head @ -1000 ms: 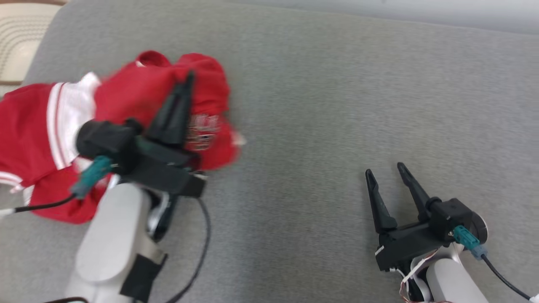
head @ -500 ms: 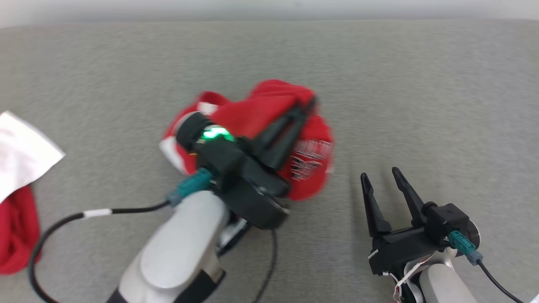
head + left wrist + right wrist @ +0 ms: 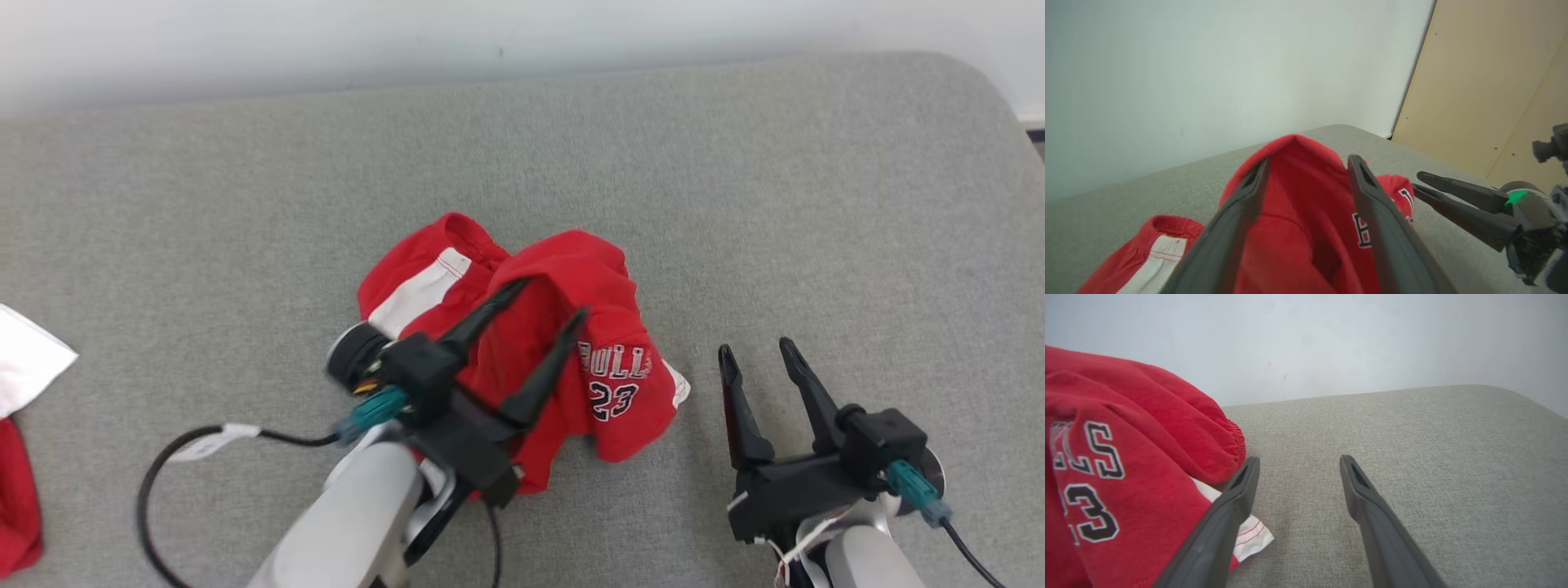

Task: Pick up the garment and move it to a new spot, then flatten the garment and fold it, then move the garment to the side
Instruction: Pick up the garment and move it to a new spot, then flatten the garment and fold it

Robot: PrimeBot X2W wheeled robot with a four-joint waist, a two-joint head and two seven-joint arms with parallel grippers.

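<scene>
Red garment point(image 3: 604, 286) crumpled on grey surface point(image 3: 816, 204), directly under left gripper point(image 3: 553, 297), its fingers spread, nothing clamped, right gripper point(image 3: 753, 347) spread wide and empty, garment edge just to its left

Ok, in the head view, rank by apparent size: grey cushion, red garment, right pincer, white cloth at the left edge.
1. grey cushion
2. red garment
3. right pincer, nearer the camera, so flattered
4. white cloth, cut by the frame edge; only its visible part is ranked

Red garment point(image 3: 606, 278) with white stripe, black numerals, grey cushion point(image 3: 816, 204)
</scene>
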